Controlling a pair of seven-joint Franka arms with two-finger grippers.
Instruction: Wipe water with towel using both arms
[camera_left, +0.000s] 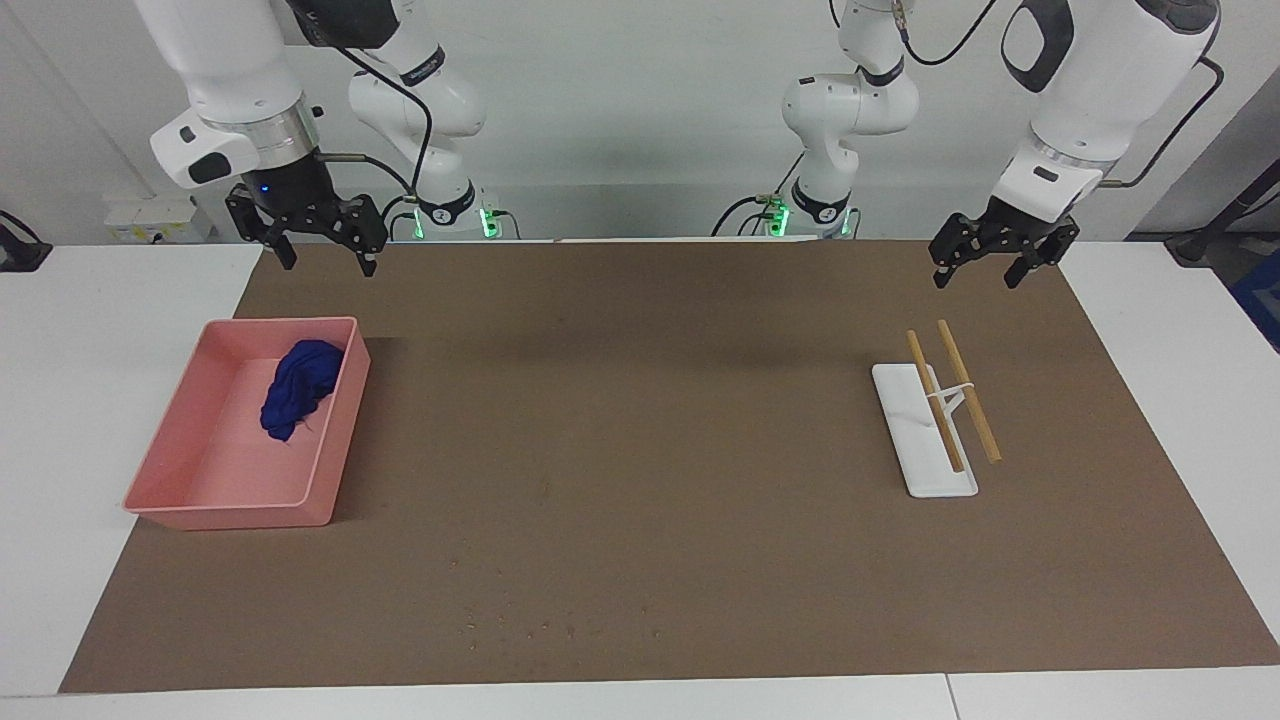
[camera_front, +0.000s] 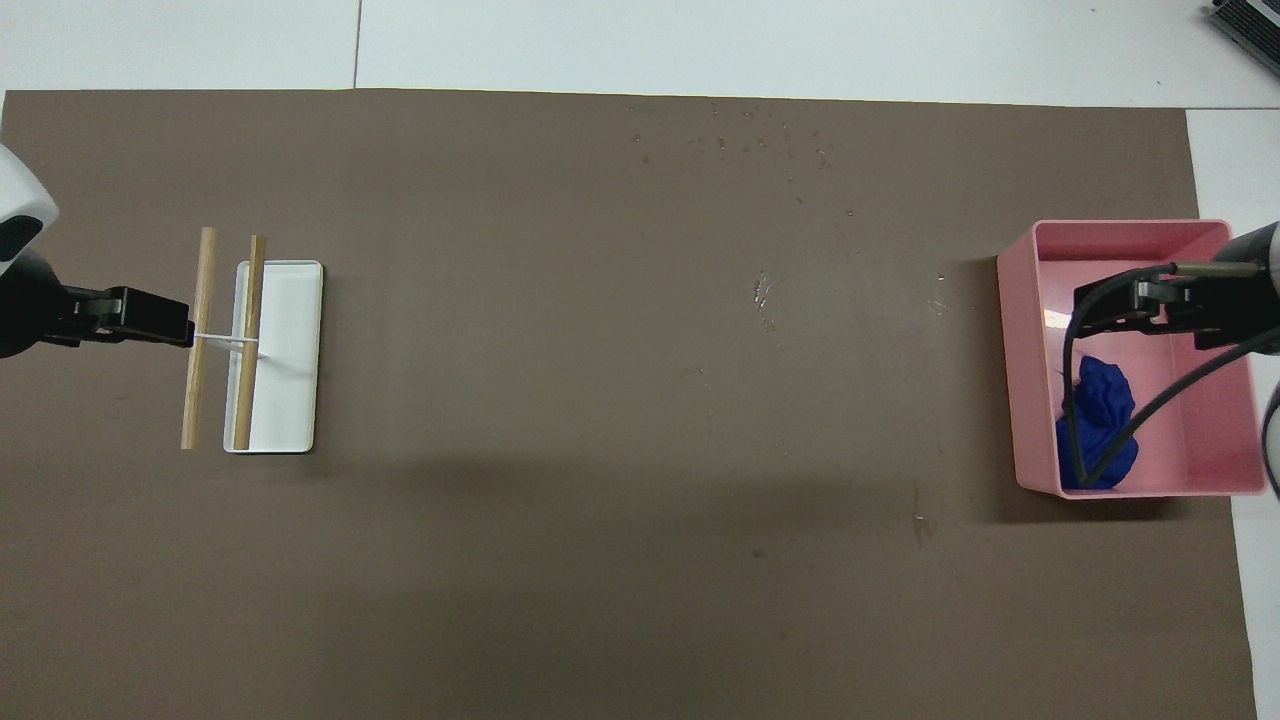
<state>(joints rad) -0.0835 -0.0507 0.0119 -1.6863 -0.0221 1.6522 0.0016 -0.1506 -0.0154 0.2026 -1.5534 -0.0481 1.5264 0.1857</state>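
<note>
Right gripper (camera_left: 322, 255) hangs in the air w/ fingers spread apart, nothing between them, about midway between the near and far edges of the brown mat (camera_left: 640, 450), at the right arm's end of the table. In the overhead view it covers part of the pink rectangular plastic bin (camera_left: 190, 440), but the facing view shows it well above the bin and not touching.

Left gripper (camera_left: 990, 262) also up in the air, fingers apart and holding nothing, about midway between the mat's near and far edges at the left arm's end of the table, near the rack.

Crumpled dark blue cloth towel (camera_left: 298, 388) lies inside the pink bin, bunched against the bin wall toward the table's middle, in the half of the bin nearer the robots. Bin sits on the mat at the right arm's end.

White flat rectangular rack base (camera_left: 915, 450) w/ two thin wooden rods (camera_left: 968, 390) on a white wire stand sits on the mat at the left arm's end; rods are side by side, held up off the base.

Small scattered water droplets (camera_front: 765, 145) speckle the mat toward its edge farthest from the robots, approx. mid-table, w/ a few more (camera_front: 763, 290) nearer the centre. Droplets are well apart from the towel.
</note>
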